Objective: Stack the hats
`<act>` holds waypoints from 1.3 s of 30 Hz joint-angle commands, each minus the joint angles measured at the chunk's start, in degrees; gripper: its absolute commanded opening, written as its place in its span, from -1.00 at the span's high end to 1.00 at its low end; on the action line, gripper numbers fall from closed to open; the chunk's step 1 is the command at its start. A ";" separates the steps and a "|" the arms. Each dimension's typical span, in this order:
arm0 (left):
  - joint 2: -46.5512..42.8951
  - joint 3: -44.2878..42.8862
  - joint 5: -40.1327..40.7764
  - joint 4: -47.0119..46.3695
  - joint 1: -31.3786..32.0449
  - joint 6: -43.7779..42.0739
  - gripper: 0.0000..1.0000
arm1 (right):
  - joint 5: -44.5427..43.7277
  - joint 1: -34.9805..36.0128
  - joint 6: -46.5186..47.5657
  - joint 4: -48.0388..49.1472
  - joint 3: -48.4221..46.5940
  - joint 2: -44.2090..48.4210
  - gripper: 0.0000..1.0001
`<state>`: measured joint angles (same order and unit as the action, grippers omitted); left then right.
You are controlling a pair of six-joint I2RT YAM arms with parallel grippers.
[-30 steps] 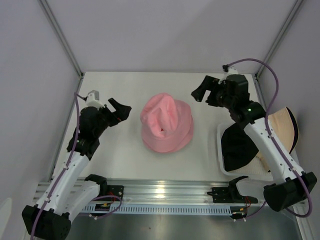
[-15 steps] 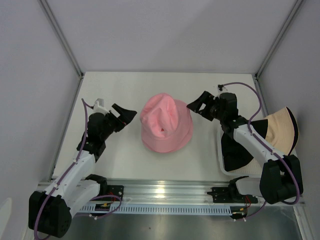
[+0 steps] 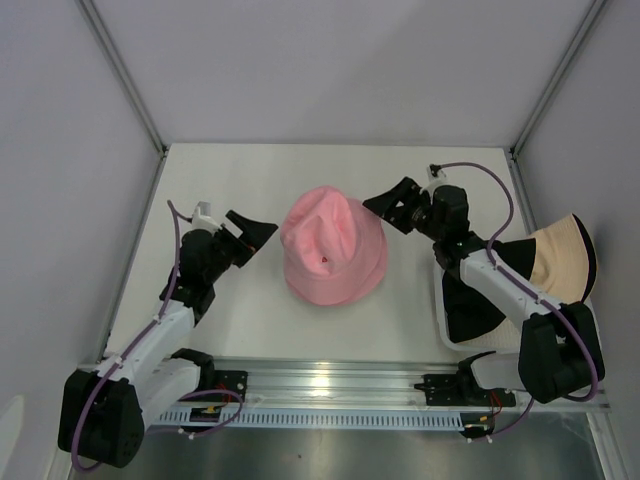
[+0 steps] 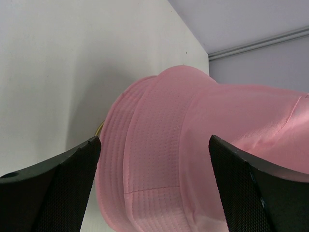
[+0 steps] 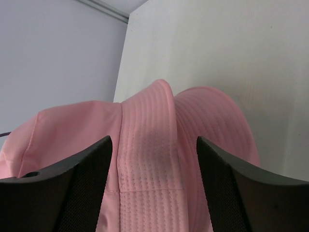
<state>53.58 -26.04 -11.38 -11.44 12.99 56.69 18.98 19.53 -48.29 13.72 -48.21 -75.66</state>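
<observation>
A pink bucket hat [image 3: 332, 247] lies crown up in the middle of the table; a second pink brim seems to lie under it. My left gripper [image 3: 257, 229] is open just left of it, with the hat's brim [image 4: 159, 169] between its fingers' line of sight. My right gripper [image 3: 385, 205] is open at the hat's upper right edge, facing the pink brim [image 5: 149, 154]. A black hat [image 3: 470, 290] and a beige hat [image 3: 560, 262] lie in the white mesh tray [image 3: 441, 325] at the right.
The tray sits at the table's right edge under my right arm. A metal rail [image 3: 330, 385] runs along the near edge. Grey walls and frame posts close off the back and sides.
My right gripper has dropped and moved a little left to the pink hat's edge. My left gripper has moved right, closer to the hat. The hats have not moved.
</observation>
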 commanded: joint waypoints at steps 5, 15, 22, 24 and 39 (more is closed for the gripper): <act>0.47 -0.15 -1.89 -3.50 -0.51 1.32 -0.90 | 1.06 0.77 -0.93 1.67 1.71 -0.81 0.01; 1.61 0.73 -7.25 -5.43 -0.51 1.76 -0.87 | -5.44 1.04 1.45 -0.18 6.80 4.11 1.00; 2.14 4.59 -6.20 -6.40 -0.51 4.92 -0.81 | -7.47 1.30 -0.22 6.84 14.26 3.68 1.00; 2.49 5.21 -6.73 -6.84 -0.51 5.54 -0.78 | -7.82 1.48 -0.84 8.51 15.59 3.94 1.00; -3.84 12.42 -7.51 -11.31 -0.43 15.82 -0.45 | -21.53 4.29 0.04 16.79 26.50 12.90 1.00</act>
<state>50.54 -13.06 -17.80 -18.15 12.97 70.52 2.85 23.53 -49.52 28.05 -22.09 -63.99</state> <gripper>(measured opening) 0.744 0.011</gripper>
